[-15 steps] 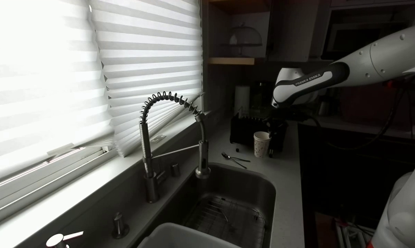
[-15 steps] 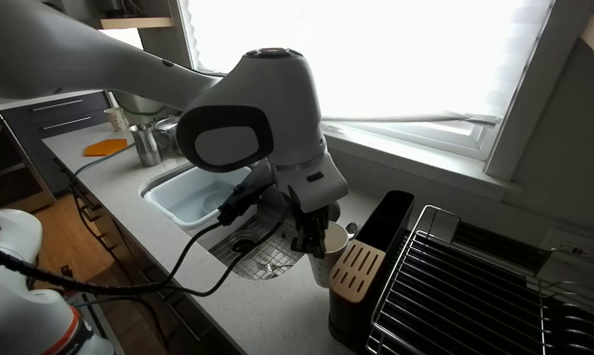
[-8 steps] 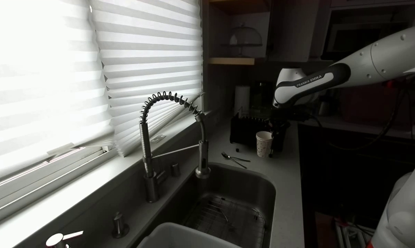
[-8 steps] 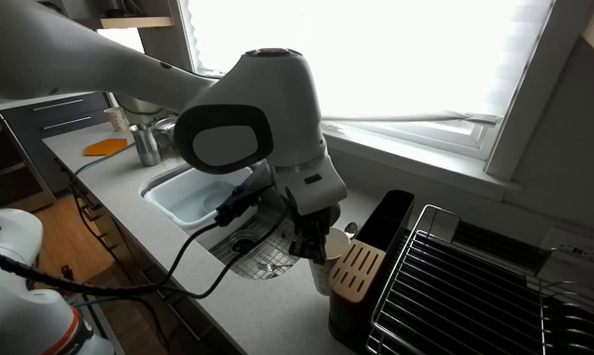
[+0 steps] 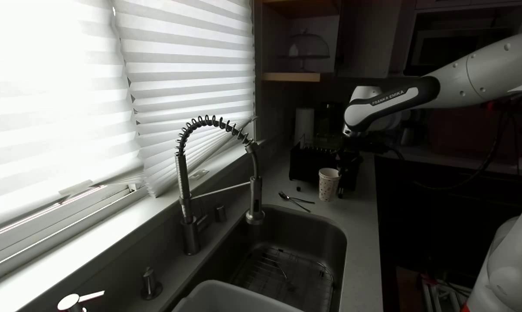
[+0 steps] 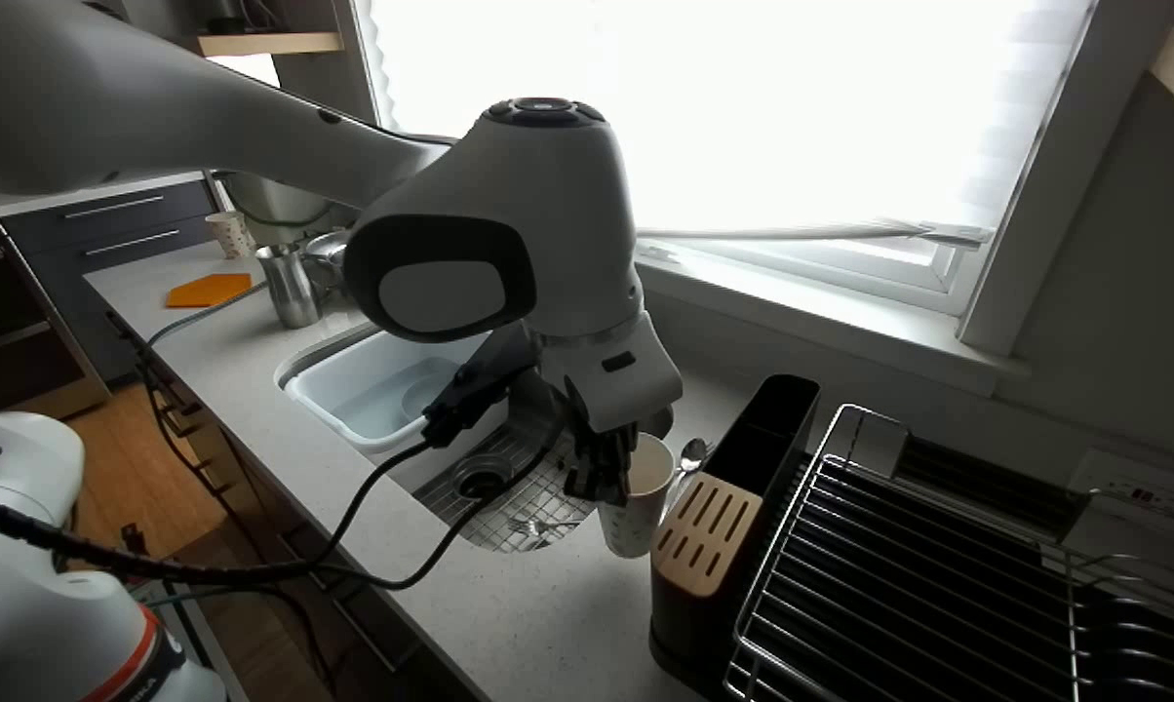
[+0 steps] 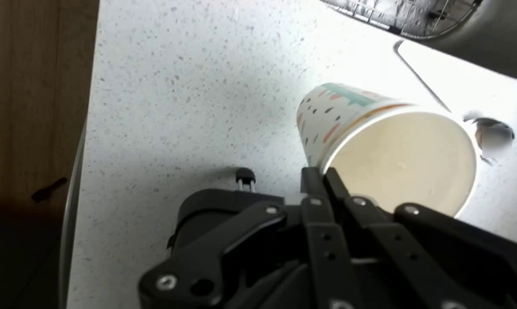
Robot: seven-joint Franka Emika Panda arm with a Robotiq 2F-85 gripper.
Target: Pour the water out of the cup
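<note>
A white paper cup with coloured specks [image 7: 331, 116] shows in the wrist view, its cream inside facing the camera. It also shows in both exterior views [image 5: 327, 190] [image 6: 631, 531], roughly upright over the counter beside the sink. My gripper [image 7: 320, 172] is shut on the cup's rim, one finger inside and one outside the wall. The gripper also shows dark in both exterior views [image 5: 341, 167] [image 6: 606, 487]. I cannot tell whether the cup touches the counter. The water cannot be made out in the cup, and no stream shows.
The sink [image 5: 304, 225] with a wire grid lies beside the cup, under a spring faucet [image 5: 256, 199]. A white tub [image 6: 353, 424] fills its other side. Spoons [image 5: 293, 199] lie on the counter. A black utensil holder [image 6: 704, 546] and wire dish rack [image 6: 899, 546] stand close.
The cup and gripper shifted slightly towards the dish rack, then moved back towards the sink in the last half second. The gripper stays shut on the rim.
</note>
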